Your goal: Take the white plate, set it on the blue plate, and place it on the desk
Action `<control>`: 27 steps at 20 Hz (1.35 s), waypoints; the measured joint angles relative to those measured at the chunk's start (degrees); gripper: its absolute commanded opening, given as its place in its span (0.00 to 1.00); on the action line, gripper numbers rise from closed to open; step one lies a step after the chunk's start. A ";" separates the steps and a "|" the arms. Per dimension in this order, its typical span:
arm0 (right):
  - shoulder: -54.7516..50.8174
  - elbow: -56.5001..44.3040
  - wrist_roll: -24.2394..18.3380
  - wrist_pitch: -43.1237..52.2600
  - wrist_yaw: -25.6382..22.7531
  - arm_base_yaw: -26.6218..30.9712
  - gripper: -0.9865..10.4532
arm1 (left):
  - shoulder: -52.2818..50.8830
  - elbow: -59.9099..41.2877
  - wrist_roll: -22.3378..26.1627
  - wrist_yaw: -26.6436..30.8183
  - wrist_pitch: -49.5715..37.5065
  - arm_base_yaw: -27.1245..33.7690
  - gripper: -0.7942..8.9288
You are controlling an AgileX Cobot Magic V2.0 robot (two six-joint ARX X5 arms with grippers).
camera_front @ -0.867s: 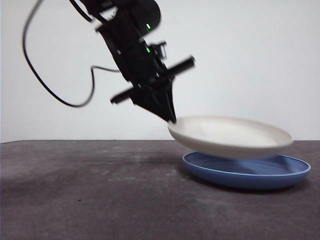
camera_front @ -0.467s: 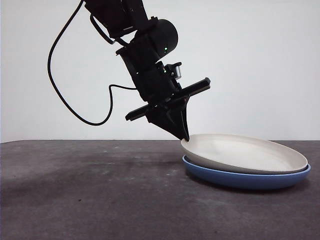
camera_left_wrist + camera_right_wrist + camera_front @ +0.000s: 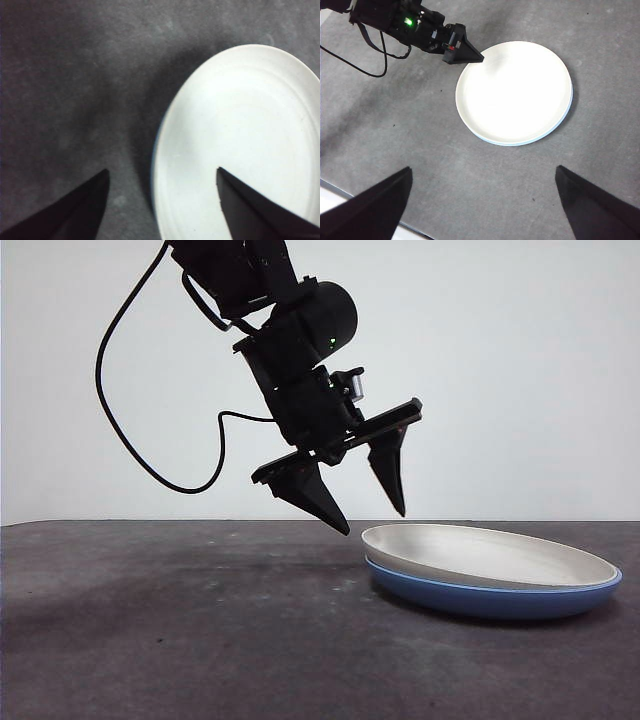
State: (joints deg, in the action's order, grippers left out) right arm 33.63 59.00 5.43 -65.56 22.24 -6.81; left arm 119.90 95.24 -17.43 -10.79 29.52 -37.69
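Your left gripper hangs with its jaws spread wide apart and nothing between them, tilted down toward the near edge of the white plate. You can see in the front view that both jaw tips sit clear of the plate: one tip is above the rim, the other is just off it over the bare desk. From the left wrist view, the white plate lies ahead of the gripper and off to one side, so that one jaw is over its edge and the other is over the desk. The white plate rests nested in the blue plate, of which you see only the outer wall in the front view and a thin blue line along the white rim from the right wrist. The blue plate lies flat on the desk, and the white plate sits tilted in it, its left side raised. Your right gripper is high and well away from the stack, its jaws also standing wide apart and holding nothing; the white plate lies ahead of it, between the lines of its two jaws, with the left gripper at the plate's far edge.
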 measured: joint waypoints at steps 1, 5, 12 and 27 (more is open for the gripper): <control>0.00 0.00 0.00 0.00 -0.09 0.00 0.49 | 0.00 0.04 0.04 -0.02 0.04 -0.15 0.47; 0.00 0.00 0.00 0.00 -1.46 0.00 0.49 | -0.07 0.33 0.22 -0.04 0.96 -0.46 0.47; 0.00 0.00 0.00 0.00 -3.06 0.00 0.49 | -12.17 0.33 4.90 -0.04 6.99 0.83 0.47; 2.67 0.00 0.00 1.53 -4.24 0.00 0.49 | -51.54 -24.04 12.28 -6.16 18.25 5.70 0.47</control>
State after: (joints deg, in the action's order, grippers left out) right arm 36.29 59.00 5.43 -64.03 18.00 -6.81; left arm 68.36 71.20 -5.15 -16.95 47.77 -31.99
